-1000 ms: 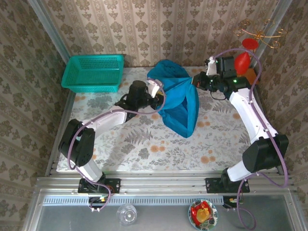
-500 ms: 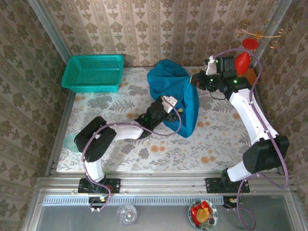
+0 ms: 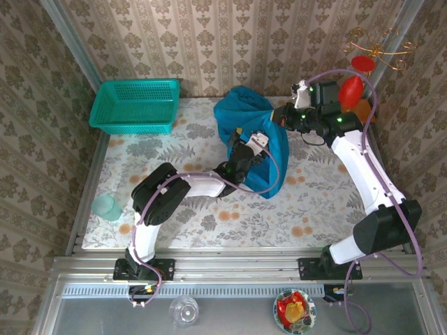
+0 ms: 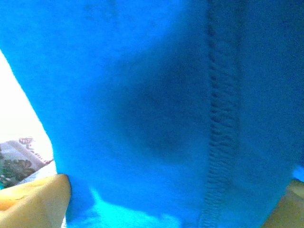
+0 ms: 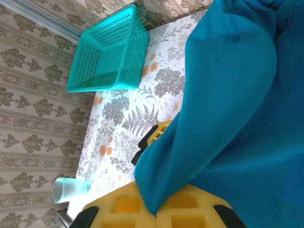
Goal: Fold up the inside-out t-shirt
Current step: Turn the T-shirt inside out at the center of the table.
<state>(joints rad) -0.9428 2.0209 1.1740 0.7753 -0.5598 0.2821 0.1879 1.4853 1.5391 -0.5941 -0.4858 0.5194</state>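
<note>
My right gripper is clenched. Its yellow fingers meet on a fold of the inside-out t-shirt, and the cloth runs up and away from the pinch. From overhead, that grip sits at the shirt's far right edge. It holds the shirt off the table, so the shirt hangs as a bunched blue drape whose low end reaches the patterned top right of centre.

My left gripper is nosed into the near face of that drape. In its wrist view one pale fingertip shows in the lower left corner and the other in the lower right. The jaws stand wide, with fabric and a stitched seam lying across the gap. The lens is so close that I can't tell whether either pad actually touches the cloth. I see nothing pinched there.

As for handling, I judge the shirt light and completely limp. It will sag, swing and follow whichever pinch is moving, and a single thin layer could slide out of the pads. I'd take hold where the fabric is doubled, at a hem or along that seam. The stitching gives the pads something to bite, and the spot is right in front of my open jaws. The teal basket and the clear cup sit well apart on the left.
</note>
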